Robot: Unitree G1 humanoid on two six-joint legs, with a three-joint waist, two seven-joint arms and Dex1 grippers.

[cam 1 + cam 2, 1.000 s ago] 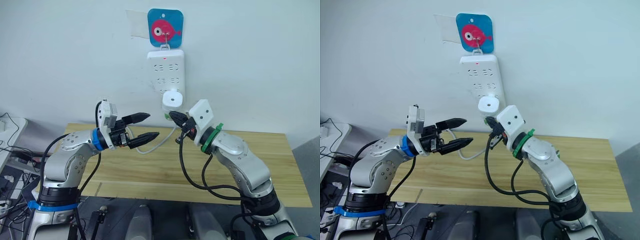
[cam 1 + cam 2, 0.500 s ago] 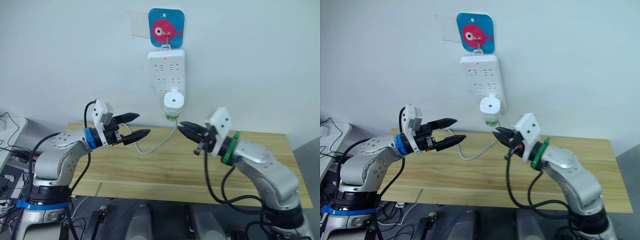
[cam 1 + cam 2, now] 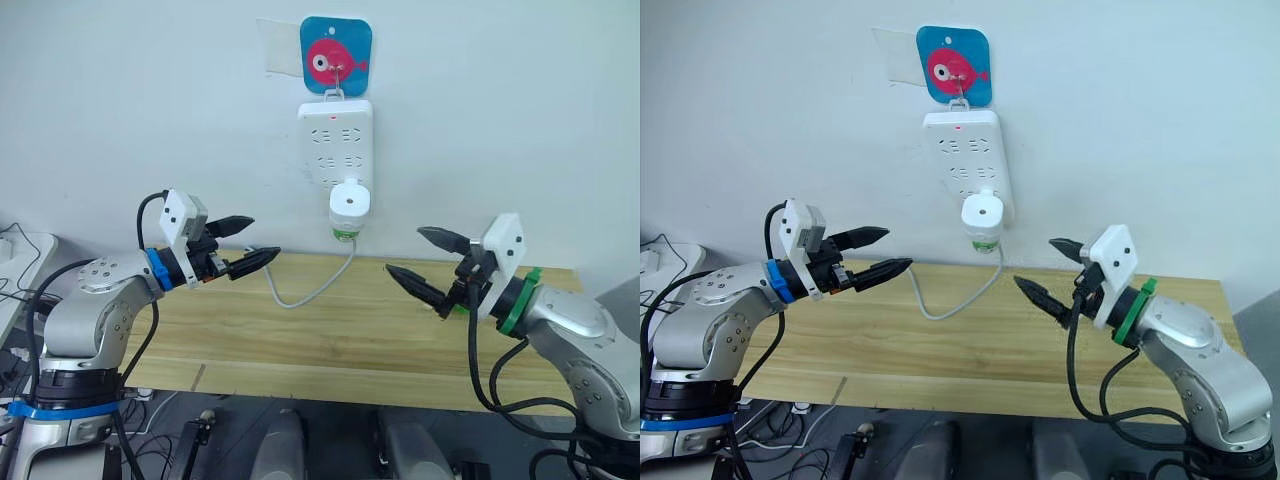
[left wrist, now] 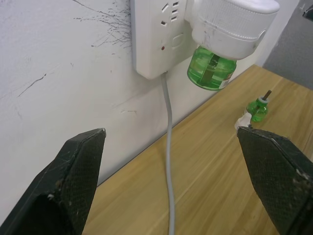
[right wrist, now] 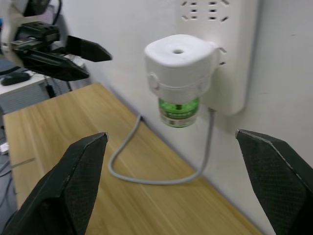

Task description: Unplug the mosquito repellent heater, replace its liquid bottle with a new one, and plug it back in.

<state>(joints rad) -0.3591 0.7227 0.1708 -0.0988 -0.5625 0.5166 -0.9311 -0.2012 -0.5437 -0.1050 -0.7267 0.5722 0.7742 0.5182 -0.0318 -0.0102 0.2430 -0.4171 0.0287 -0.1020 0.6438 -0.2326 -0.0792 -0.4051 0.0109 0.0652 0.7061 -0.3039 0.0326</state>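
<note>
The mosquito repellent heater [image 3: 349, 201], green bottle [image 4: 211, 74] beneath, sits plugged into the wall power strip [image 3: 336, 140]; left gripper [image 3: 245, 245] and right gripper [image 3: 428, 265] hover, fingers released, empty.

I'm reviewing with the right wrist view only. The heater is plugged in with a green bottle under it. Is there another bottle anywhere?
Observer: Yes. The left wrist view shows a small green bottle standing on the wooden table, apart from the heater.
Operator: Where is the right tool?
Observer: The head view shows the right tool over the table, lower than the heater and to its right.
Operator: What holds the strip up?
Observer: The power strip hangs from a blue fish plaque.
</note>
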